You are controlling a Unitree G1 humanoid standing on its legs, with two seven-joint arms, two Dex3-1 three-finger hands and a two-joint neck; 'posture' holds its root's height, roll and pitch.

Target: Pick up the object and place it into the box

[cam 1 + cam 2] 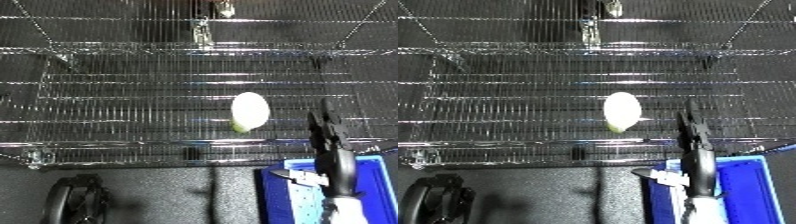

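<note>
Clearly, object: a pale yellow-white, egg-shaped item [250, 111] with a greenish lower tip lies on the wire shelf, its long axis running away from the camera; what it is exactly cannot be told.
Where it rests: on the silver wire-grid shelf [124, 112], right of the middle and a little behind the front rail, free of any hand and lying on the thin bars.
Shelf: the raised front rail makes a low lip, so the object would likely have to be lifted over it and not dragged off.
Right hand: the black right hand [325, 131] reaches up from the lower edge with its fingers straight and close together, seen edge-on, holding nothing; it stands just to the right of the object and apart from it.
Why it stands so: the hand seems lined up beside the object for a side approach, the fingers kept narrow, perhaps to pass in low over the rail.
Forearm: the white and silver forearm [700, 172] crosses above the bin.
Bin: the blue plastic bin [749, 187] sits below the shelf front at lower right, near the hand, so the carry should be short.
Left hand: seen at the lower left in both views.
Stage: the pick is not yet made; closing on the object comes next.
</note>
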